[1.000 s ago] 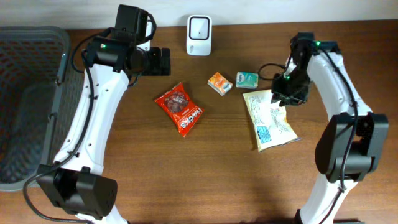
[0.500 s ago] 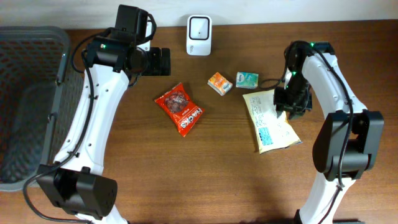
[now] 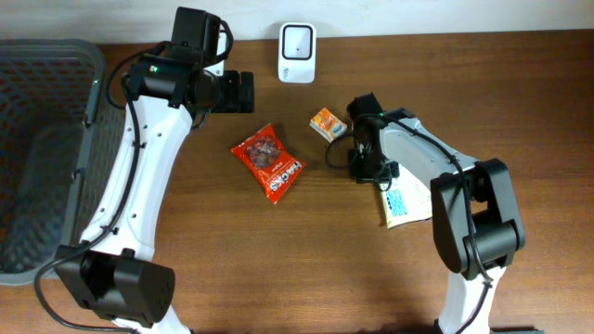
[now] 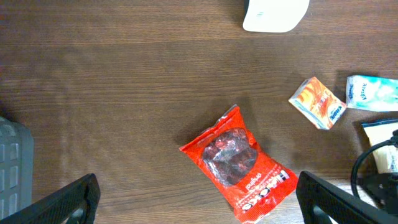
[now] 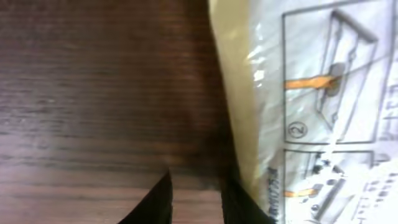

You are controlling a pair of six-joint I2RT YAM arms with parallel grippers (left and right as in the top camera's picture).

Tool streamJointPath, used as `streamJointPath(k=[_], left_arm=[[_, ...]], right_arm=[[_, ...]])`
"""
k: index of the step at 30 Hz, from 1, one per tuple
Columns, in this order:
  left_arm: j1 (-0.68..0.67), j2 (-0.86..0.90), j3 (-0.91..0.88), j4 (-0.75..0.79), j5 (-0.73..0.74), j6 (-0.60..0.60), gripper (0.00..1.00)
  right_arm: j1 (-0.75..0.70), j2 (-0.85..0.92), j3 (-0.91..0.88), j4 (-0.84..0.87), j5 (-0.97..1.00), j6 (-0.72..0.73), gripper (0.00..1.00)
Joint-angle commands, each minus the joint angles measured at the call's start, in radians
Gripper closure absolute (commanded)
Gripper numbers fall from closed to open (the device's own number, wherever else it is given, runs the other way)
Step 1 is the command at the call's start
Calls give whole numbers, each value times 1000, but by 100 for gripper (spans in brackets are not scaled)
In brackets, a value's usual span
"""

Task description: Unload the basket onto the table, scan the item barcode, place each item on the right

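The cream plastic packet with printed diagrams (image 5: pixel 311 93) is laid flat on the brown wooden table (image 5: pixel 93 81), well apart from the white barcode scanner (image 3: pixel 297 53). The right gripper (image 5: pixel 196 200) is held at its left edge, fingers narrowly parted, with only bare wood seen between them. The left gripper (image 3: pixel 243 93) is spread wide, with nothing grasped.

— What's under the gripper (image 4: pixel 198 186)?
— A red crinkly foil snack packet (image 4: pixel 236 163), flat on the dark wooden tabletop (image 4: pixel 124 81), with the black fingers (image 4: pixel 59 202) spread wide either side.
— Further ahead?
— To the right, a small orange packet (image 4: pixel 317 102) with a pale teal packet (image 4: pixel 373 92) beside it. Farthest ahead, a white plastic scanner (image 4: pixel 275 14).
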Motion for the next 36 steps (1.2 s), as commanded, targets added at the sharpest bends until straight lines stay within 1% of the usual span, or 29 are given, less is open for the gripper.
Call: streamJointPath(k=[1, 3, 5, 7, 8, 9, 10, 11, 12, 14, 15, 17, 20, 23, 24, 25, 26, 28, 29, 31, 32, 34, 35, 36], left_arm=[[6, -2, 1, -1, 7, 6, 1], [6, -2, 1, -2, 7, 6, 1], [6, -2, 1, -1, 7, 6, 1], [6, -2, 1, -2, 7, 6, 1], [6, -2, 1, -2, 7, 6, 1], [6, -2, 1, -2, 7, 6, 1], [6, -2, 1, -1, 7, 6, 1], [6, -2, 1, -2, 7, 6, 1], [6, -2, 1, -2, 7, 6, 1], [6, -2, 1, -2, 7, 6, 1], [6, -2, 1, -2, 7, 6, 1], [7, -2, 1, -2, 7, 6, 1], [6, -2, 1, -1, 7, 6, 1], [6, -2, 1, -2, 7, 6, 1], [6, -2, 1, -2, 7, 6, 1], [6, -2, 1, -2, 7, 6, 1], [6, -2, 1, -2, 7, 6, 1], [5, -2, 1, -2, 7, 6, 1], [5, -2, 1, -2, 7, 6, 1], [5, -2, 1, -2, 7, 6, 1], [5, -2, 1, -2, 7, 6, 1], [5, -2, 1, -2, 7, 6, 1], [5, -2, 1, -2, 7, 6, 1], [5, -2, 1, -2, 7, 6, 1]], right_arm=[[-77, 0, -27, 13, 168, 21, 78], [-183, 0, -27, 13, 169, 20, 79], [-268, 0, -13, -8, 168, -26, 78], [-285, 0, 64, -83, 128, -56, 78], [-267, 0, 162, -124, 39, -75, 72], [-251, 0, 221, -118, -37, -104, 70], [-230, 0, 257, -56, -104, -135, 69], [-204, 0, 256, 59, -132, -189, 58], [-174, 5, 249, 132, -120, -275, 49], [-117, 24, 222, 262, -62, -395, 39], [-103, 39, 214, 301, -27, -442, 38], [-102, 88, 212, 358, -15, -449, 39], [-102, 112, 212, 304, -15, -409, 39], [-101, 112, 212, 195, -42, -401, 39], [-101, 112, 213, 145, -107, -355, 39], [-99, 104, 214, 77, -252, -338, 39], [-93, 90, 214, 43, -292, -310, 39], [-74, 35, 263, -53, -288, -290, 38], [-69, 8, 289, -65, -219, -290, 36], [-71, -21, 339, -35, -21, -291, 35], [-71, -14, 337, 25, 25, -333, 35], [-71, 34, 334, 159, 23, -474, 34], [-72, 76, 334, 243, 23, -501, 31], [-73, 111, 334, 299, 23, -501, 31]])
